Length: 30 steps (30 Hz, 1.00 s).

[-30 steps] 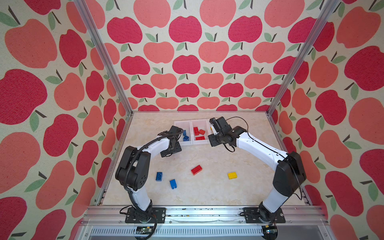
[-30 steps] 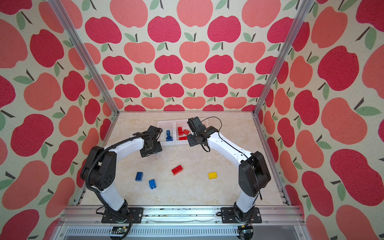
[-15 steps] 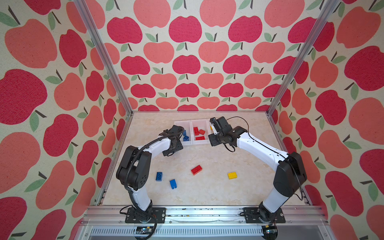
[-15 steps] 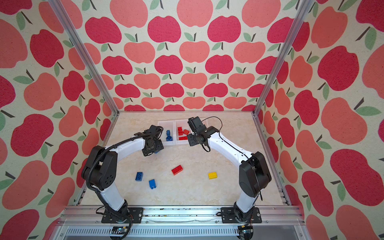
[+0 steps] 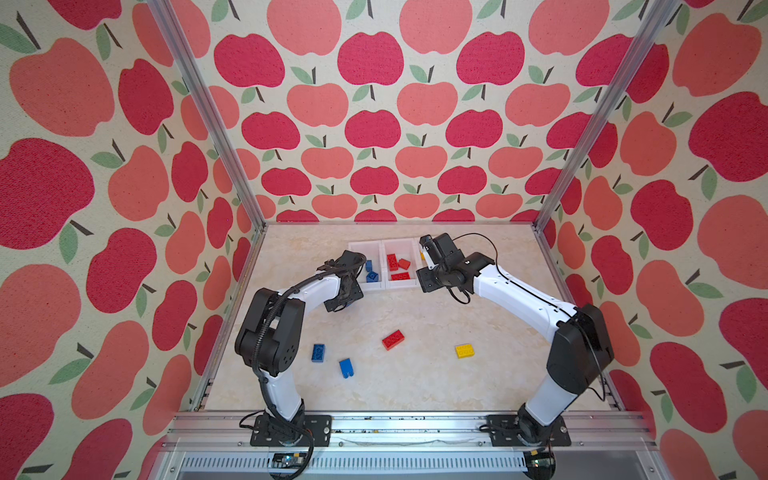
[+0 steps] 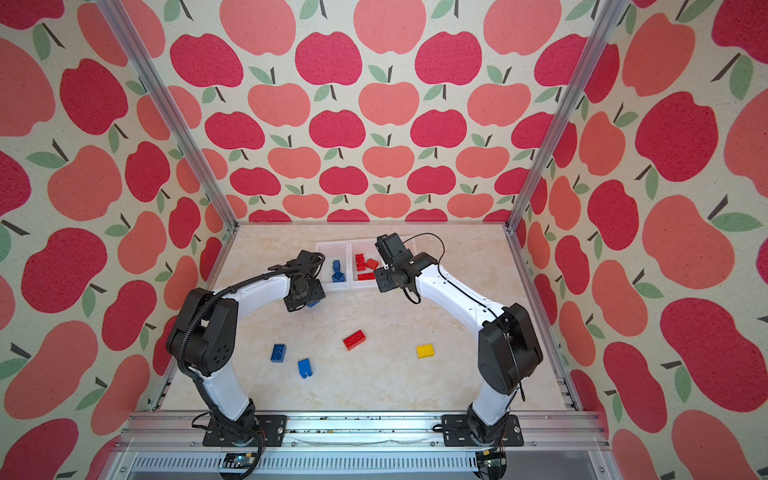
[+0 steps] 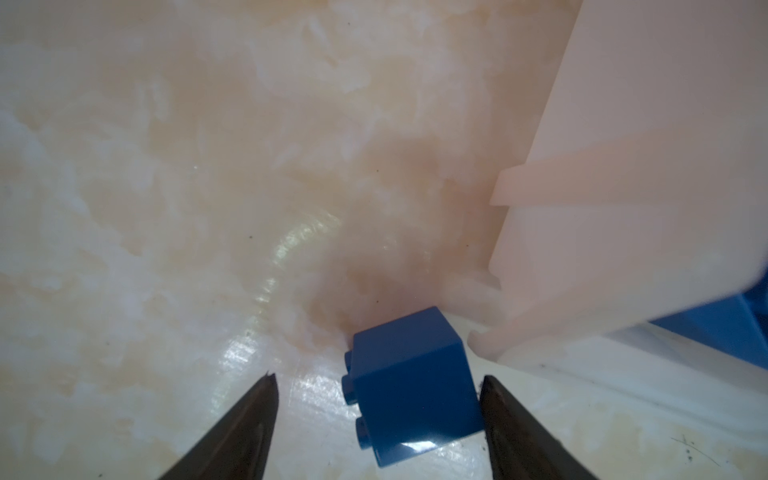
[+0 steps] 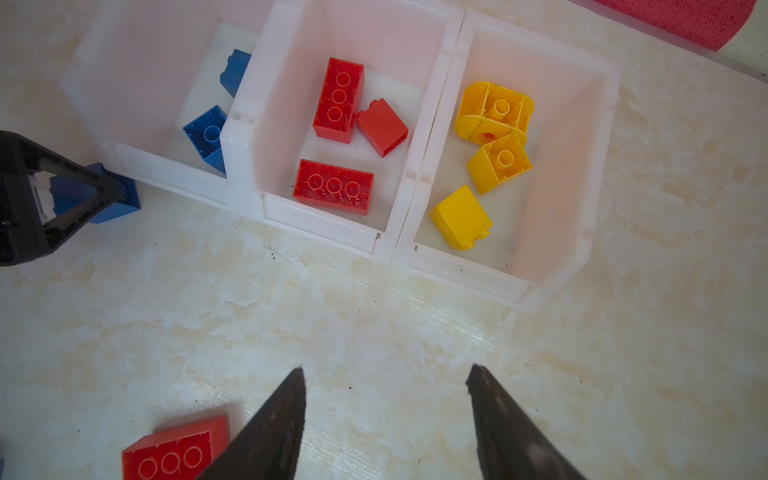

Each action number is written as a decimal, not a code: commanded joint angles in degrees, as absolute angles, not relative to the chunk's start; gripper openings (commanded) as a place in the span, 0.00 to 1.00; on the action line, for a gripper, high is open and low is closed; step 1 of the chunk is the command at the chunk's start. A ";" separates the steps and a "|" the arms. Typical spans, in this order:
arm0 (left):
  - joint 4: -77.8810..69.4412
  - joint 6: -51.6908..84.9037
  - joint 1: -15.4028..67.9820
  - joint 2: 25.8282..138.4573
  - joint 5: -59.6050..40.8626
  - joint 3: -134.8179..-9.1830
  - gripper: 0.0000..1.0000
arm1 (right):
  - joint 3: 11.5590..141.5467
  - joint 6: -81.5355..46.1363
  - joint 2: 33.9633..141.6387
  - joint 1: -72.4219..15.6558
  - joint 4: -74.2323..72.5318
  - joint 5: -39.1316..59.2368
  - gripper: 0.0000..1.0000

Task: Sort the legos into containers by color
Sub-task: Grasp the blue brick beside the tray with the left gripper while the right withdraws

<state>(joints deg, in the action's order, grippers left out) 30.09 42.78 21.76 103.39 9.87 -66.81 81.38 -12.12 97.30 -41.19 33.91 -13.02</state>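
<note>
Straddling blue lego [image 7: 409, 395]: left gripper [image 7: 377, 376].

This looks like a robotics lab test cell, not a home. Aluminium frame posts [image 5: 208, 112] carry apple-print wall panels [image 5: 374, 124] that box in a marble-look desk [image 5: 415, 390]. A left arm [image 5: 307, 291] and a right arm [image 5: 519, 299] are bolted to a metal rail [image 5: 415, 422] at its front, with what may be a circuit board [image 5: 289, 458] below.

Containers [image 5: 382, 253] behind — loose legos [image 5: 392, 339] in front (one brick [image 7: 409, 386] seemingly touching them)
</note>
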 commanded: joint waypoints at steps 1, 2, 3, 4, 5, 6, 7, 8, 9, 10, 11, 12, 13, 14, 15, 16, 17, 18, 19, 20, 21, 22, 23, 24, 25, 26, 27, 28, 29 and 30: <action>31.78 43.46 21.36 102.24 11.73 -66.74 0.75 | 81.91 -12.62 95.89 -40.78 33.89 -13.37 0.64; 31.64 43.27 21.21 102.00 11.82 -66.60 0.74 | 81.99 -12.58 95.93 -40.78 33.89 -13.31 0.64; 31.45 43.16 21.03 101.90 11.78 -66.45 0.73 | 82.00 -12.58 95.93 -40.83 33.85 -13.29 0.64; 31.30 42.99 20.88 102.02 11.66 -66.47 0.72 | 82.09 -12.58 95.93 -40.78 33.89 -13.36 0.65; 31.10 42.83 20.67 102.27 11.29 -66.51 0.72 | 82.17 -12.64 95.89 -40.78 33.92 -13.35 0.64; 30.83 42.64 20.48 102.47 10.89 -66.52 0.71 | 82.22 -12.63 95.94 -40.78 33.87 -13.30 0.64; 30.40 42.53 20.39 102.68 10.58 -66.46 0.71 | 82.26 -12.59 95.89 -40.78 33.92 -13.35 0.64; 29.63 42.37 20.36 102.78 10.14 -66.31 0.70 | 82.35 -12.66 95.89 -40.78 34.01 -13.37 0.64; 29.09 42.36 20.35 102.88 9.95 -66.14 0.69 | 82.38 -12.56 95.91 -40.78 34.10 -13.53 0.64; 28.80 42.38 20.30 103.02 9.78 -66.14 0.68 | 82.38 -12.50 95.82 -40.78 34.22 -13.62 0.64; 28.49 42.39 20.30 103.21 9.71 -66.20 0.67 | 82.35 -12.56 95.78 -40.79 34.25 -13.64 0.64; 28.24 42.32 20.30 103.42 9.59 -66.19 0.66 | 82.27 -12.56 95.64 -40.80 34.30 -13.77 0.64; 28.10 42.28 20.30 103.67 9.41 -66.31 0.65 | 82.16 -12.49 95.63 -40.78 34.36 -13.86 0.64; 27.96 42.28 20.30 103.98 9.24 -66.40 0.63 | 82.18 -12.53 95.53 -40.79 34.40 -13.94 0.64; 27.89 42.26 20.22 104.22 9.15 -66.48 0.63 | 82.18 -12.47 95.37 -40.79 34.43 -13.94 0.64; 27.86 42.22 20.21 104.50 9.06 -66.58 0.62 | 82.18 -12.46 95.31 -40.78 34.47 -14.06 0.64; 27.73 42.20 20.13 104.72 8.93 -66.60 0.61 | 82.18 -12.48 95.30 -40.78 34.53 -14.05 0.64; 27.58 42.25 20.13 104.94 8.80 -66.45 0.61 | 82.18 -12.48 95.19 -40.78 34.52 -14.08 0.64; 27.43 42.28 20.04 105.16 8.63 -66.45 0.61 | 82.18 -12.41 95.21 -40.78 34.63 -14.18 0.64; 27.30 42.28 20.00 105.33 8.45 -66.40 0.61 | 82.27 -12.47 95.19 -40.79 34.68 -14.20 0.64; 27.18 42.32 19.95 105.40 8.31 -66.28 0.60 | 82.39 -12.48 95.27 -40.78 34.72 -14.31 0.63; 27.09 42.43 19.87 105.50 8.11 -66.14 0.60 | 82.35 -12.48 95.28 -40.78 34.74 -14.32 0.64; 27.00 42.45 19.82 105.58 7.92 -66.05 0.60 | 82.35 -12.48 95.27 -40.81 34.72 -14.28 0.64; 26.84 42.52 19.73 105.65 7.77 -65.89 0.60 | 82.40 -12.42 95.30 -40.78 34.69 -14.28 0.63; 26.74 42.54 19.71 105.67 7.65 -65.81 0.59 | 82.44 -12.48 95.33 -40.83 34.63 -14.24 0.64; 26.72 42.55 19.69 105.65 7.60 -65.78 0.59 | 82.40 -12.48 95.36 -40.83 34.63 -14.24 0.64; 26.77 42.54 19.69 105.68 7.56 -65.70 0.58 | 82.40 -12.57 95.43 -40.78 34.59 -14.23 0.63; 26.84 42.54 19.60 105.68 7.56 -65.58 0.57 | 82.40 -12.55 95.46 -40.78 34.56 -14.19 0.63; 26.84 42.54 19.60 105.65 7.56 -65.62 0.56 | 82.35 -12.57 95.49 -40.79 34.54 -14.18 0.63; 26.74 42.54 19.51 105.65 7.56 -65.48 0.54 | 82.29 -12.62 95.45 -40.78 34.54 -14.19 0.63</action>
<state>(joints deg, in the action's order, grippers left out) 26.96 42.52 19.88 104.71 8.08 -66.35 81.41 -12.12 97.27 -41.19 33.95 -13.26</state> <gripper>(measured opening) 0.548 0.635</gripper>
